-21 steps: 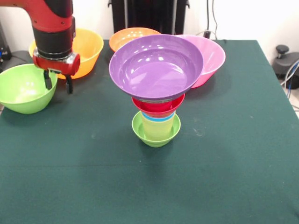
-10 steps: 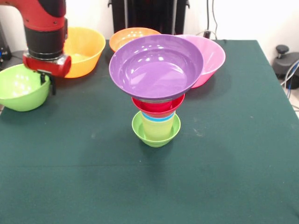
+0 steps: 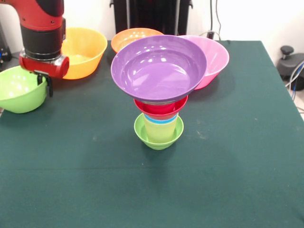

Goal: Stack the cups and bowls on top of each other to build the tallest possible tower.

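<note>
The tower stands mid-table on a small lime-green bowl. A pale yellow cup sits in that bowl, a blue cup's rim shows above it, then a small red bowl, and a wide purple bowl is on top. At the left edge is a large green bowl. My gripper is down at its right rim, shut on the rim: one finger shows outside the wall and the other shows inside.
A large yellow bowl sits just behind my arm. An orange bowl and a pink bowl stand at the back, behind the tower. Cables and a stand lie off the table's right edge.
My gripper moved left and closed over the green bowl's right rim. The green bowl has shifted left, partly out of the picture. The tower has not moved.
</note>
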